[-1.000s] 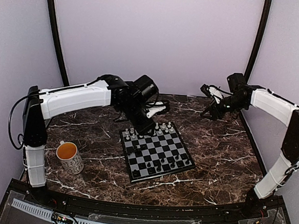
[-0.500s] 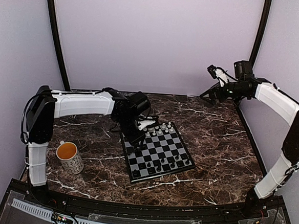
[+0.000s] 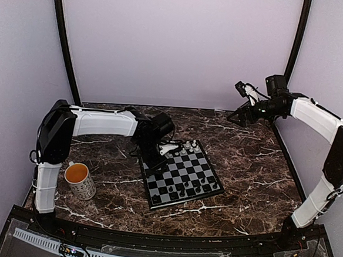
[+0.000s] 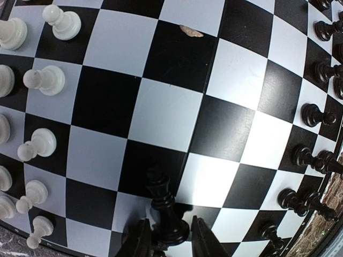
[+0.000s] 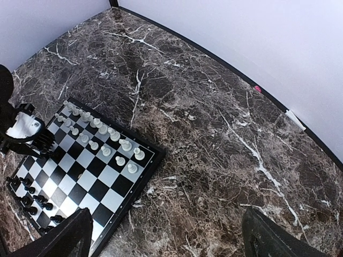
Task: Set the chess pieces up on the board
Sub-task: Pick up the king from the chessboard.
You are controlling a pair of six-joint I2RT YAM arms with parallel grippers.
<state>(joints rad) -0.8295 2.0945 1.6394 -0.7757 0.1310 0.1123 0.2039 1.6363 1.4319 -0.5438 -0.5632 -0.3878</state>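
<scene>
Where the left arm [image 3: 101, 122] hung higher half a second back, it now folds low over the table [image 3: 251, 163]. The right arm [image 3: 313, 118] has risen slightly above the far right corner, with the right gripper [image 5: 165, 225] spread wide and empty. The board [image 3: 186, 172] lies skewed at centre, white pieces [image 3: 186, 146] along its far edge, black pieces [image 3: 178, 194] along the near one. At its left edge the left gripper [image 4: 171, 241] is closing around a black piece [image 4: 163, 206], which lies on its side.
</scene>
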